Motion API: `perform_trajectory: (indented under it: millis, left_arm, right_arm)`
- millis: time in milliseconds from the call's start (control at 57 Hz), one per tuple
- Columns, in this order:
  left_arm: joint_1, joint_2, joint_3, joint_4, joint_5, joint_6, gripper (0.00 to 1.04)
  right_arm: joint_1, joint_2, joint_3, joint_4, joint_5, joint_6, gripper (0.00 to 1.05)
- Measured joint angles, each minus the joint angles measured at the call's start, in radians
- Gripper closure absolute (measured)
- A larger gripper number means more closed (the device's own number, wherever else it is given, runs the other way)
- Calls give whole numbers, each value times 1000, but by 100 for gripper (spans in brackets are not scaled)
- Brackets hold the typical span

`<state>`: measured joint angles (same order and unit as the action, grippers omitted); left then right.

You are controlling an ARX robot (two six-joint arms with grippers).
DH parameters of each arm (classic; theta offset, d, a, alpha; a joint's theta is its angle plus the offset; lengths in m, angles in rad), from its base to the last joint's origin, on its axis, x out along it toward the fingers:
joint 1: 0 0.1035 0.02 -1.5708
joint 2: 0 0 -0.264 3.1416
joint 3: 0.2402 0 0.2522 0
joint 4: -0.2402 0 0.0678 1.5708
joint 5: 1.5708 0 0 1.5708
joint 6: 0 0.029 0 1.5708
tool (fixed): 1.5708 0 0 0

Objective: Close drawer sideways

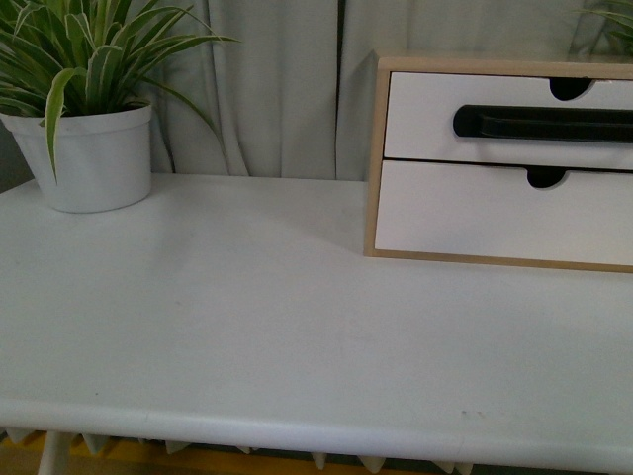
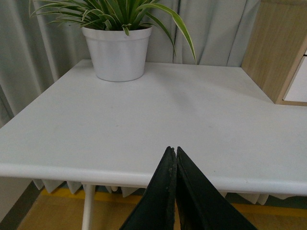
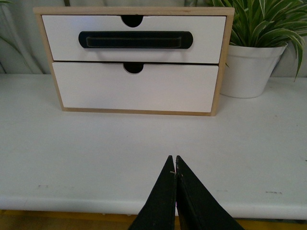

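The drawer [image 1: 425, 114] is the upper white front with a long black bar handle [image 1: 544, 123] and a half-round notch, in a light-wood frame at the table's back right. It also shows in the right wrist view [image 3: 62, 40], sitting flush in the frame. Below it is a white drawer front [image 3: 134, 93] with only a notch. My right gripper [image 3: 173, 160] is shut and empty, over the table's front edge, well short of the drawer unit. My left gripper [image 2: 172, 151] is shut and empty at the front edge. Neither arm shows in the front view.
A white pot with a striped green plant [image 1: 94, 158] stands at the table's back left. A second potted plant [image 3: 252, 67] stands right beside the drawer unit. The white table [image 1: 247, 327] has a rounded front edge. Grey curtains hang behind.
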<state>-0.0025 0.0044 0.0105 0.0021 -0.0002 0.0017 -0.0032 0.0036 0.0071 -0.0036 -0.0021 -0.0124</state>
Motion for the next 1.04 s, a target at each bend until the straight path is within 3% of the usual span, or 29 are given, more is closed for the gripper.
perform_trajectory:
  millis: [70,368,596,1035]
  left_arm:
    - [0,0,0,0,0,-3,99]
    - [0,0,0,0,0,-3,42]
    - [0,0,0,0,0,-3,5]
    - [0,0,0,0,0,-3,6]
  right_arm:
    - [0,0,0,0,0,0,101]
    - [0,0,0,0,0,0,46]
    - [0,0,0,0,0,1,8]
    - [0,0,0,0,0,2,9]
